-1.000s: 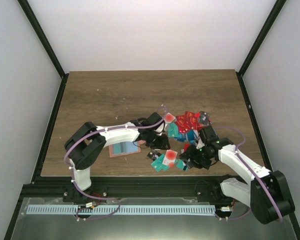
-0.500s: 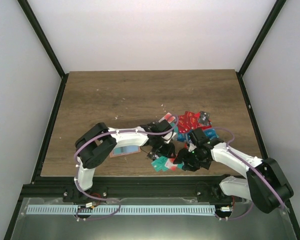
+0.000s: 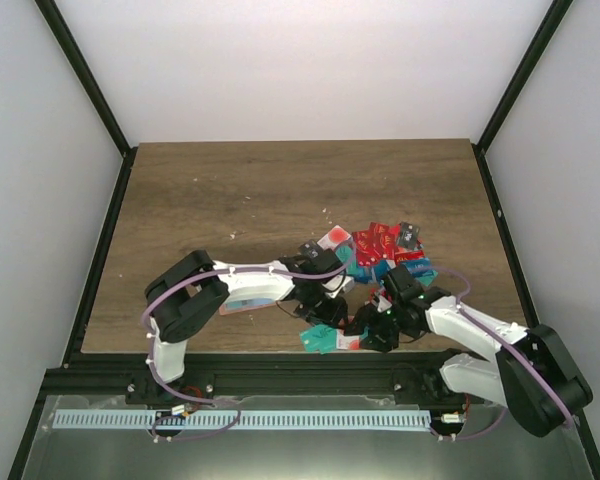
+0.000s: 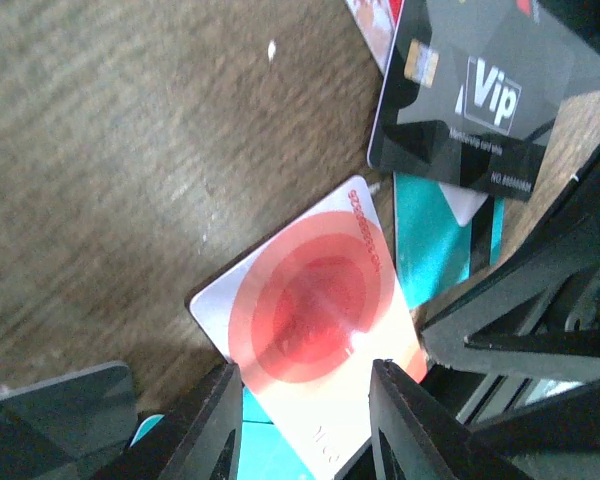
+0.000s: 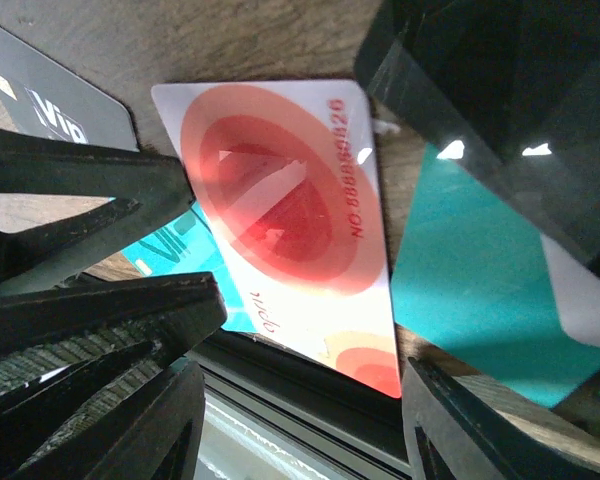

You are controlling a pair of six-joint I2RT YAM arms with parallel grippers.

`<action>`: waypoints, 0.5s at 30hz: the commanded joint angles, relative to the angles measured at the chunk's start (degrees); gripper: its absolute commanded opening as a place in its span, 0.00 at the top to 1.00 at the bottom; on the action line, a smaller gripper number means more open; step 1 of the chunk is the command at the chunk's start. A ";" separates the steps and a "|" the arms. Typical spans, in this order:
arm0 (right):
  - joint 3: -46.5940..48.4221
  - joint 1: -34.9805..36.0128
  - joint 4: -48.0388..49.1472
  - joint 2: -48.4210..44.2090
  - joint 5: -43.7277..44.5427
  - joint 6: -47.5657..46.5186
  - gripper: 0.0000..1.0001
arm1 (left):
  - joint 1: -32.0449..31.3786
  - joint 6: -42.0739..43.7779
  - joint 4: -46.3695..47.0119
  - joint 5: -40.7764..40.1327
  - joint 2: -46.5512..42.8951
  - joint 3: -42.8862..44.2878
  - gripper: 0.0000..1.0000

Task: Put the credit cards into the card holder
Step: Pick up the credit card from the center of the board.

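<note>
A white credit card with a red disc point(image 4: 315, 290) point(image 5: 280, 200) point(image 3: 348, 341) sits at the table's near edge, its end out over the black rail. My left gripper point(image 4: 305, 370) point(image 3: 332, 318) is part open over its edge. My right gripper point(image 5: 305, 375) point(image 3: 365, 328) faces it, open, jaws either side of the card's overhanging end. More credit cards point(image 3: 385, 245) lie heaped behind in red, teal and black. The salmon card holder point(image 3: 238, 306) lies mostly hidden under my left arm.
A black Vip card point(image 4: 480, 90) point(image 5: 40, 110) and teal cards point(image 4: 430, 245) point(image 5: 480, 290) lie right around both grippers. Another red-and-white card point(image 3: 335, 238) rests at the heap's left. The black frame rail point(image 3: 280, 358) runs just below the table's near edge.
My left gripper has come toward the near edge, bringing the red-disc card with it. The right gripper has moved left and nearer to meet it. My left arm now covers more of the holder.
</note>
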 commanded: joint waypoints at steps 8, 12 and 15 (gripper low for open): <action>-2.07 0.66 -7.75 -4.47 0.60 -0.59 0.43 | -1.05 -1.81 -1.29 6.29 -4.22 -4.14 0.62; -1.78 0.67 -10.77 -5.45 -1.43 -3.26 0.43 | -0.93 -1.51 -3.30 4.48 -5.57 -2.26 0.62; -0.93 0.67 -12.56 -6.33 -2.89 -4.75 0.43 | -0.64 -0.92 -5.58 2.29 -7.03 -1.09 0.62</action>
